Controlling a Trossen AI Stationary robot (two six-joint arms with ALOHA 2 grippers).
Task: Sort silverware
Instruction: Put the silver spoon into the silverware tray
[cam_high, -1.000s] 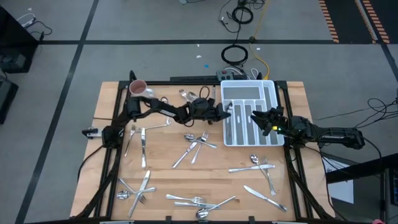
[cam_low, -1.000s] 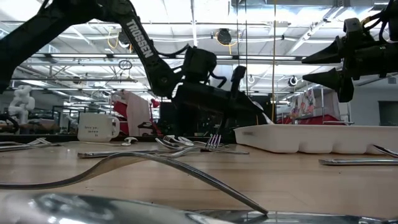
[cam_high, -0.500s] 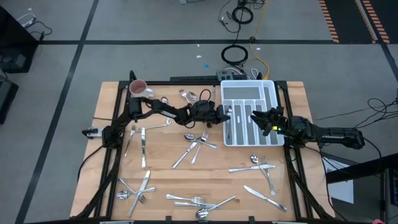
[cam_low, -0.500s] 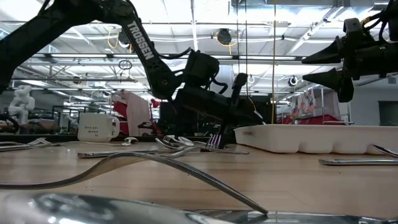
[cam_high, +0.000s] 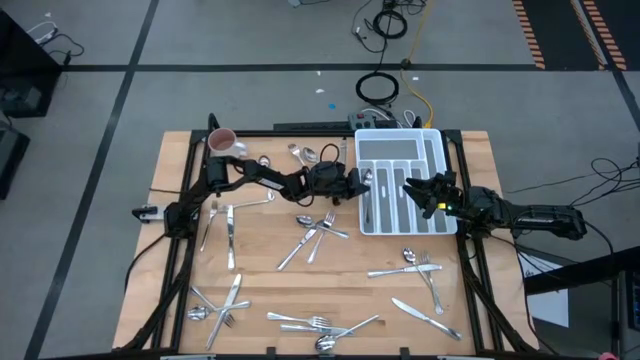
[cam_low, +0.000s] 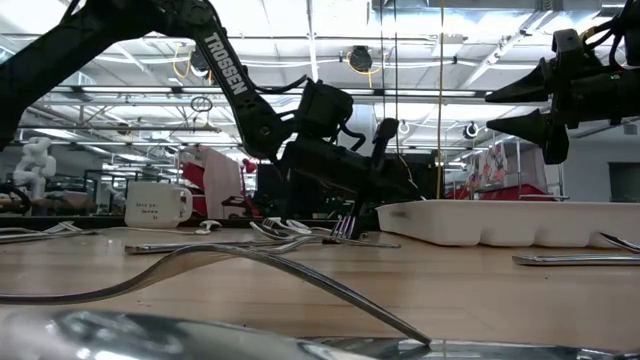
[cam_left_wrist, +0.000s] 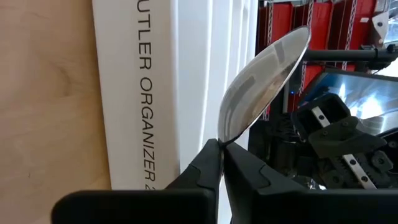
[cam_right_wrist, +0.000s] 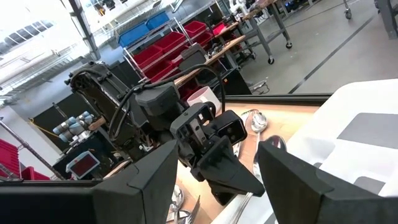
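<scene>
The silverware (cam_high: 318, 234) lies scattered over the wooden table (cam_high: 175, 160); its overlapping pieces defy an exact count. One spoon (cam_left_wrist: 264, 84) is pinched by its neck between the left gripper (cam_left_wrist: 222, 155) fingers at the white tray (cam_high: 401, 183) edge, whose side reads "UTLER ORGANIZER", its start cut off. "TROSSEN" marks the left arm (cam_low: 225, 68). The right gripper (cam_high: 418, 193) hangs over the tray, fingers spread. One mug (cam_high: 220, 140) stands in the far corner.

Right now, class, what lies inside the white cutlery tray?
In the high view, the tray shows only grey floors in its long slots, apart from the spoon held by the left gripper. The right gripper hangs over the near part, covering what lies beneath.
</scene>
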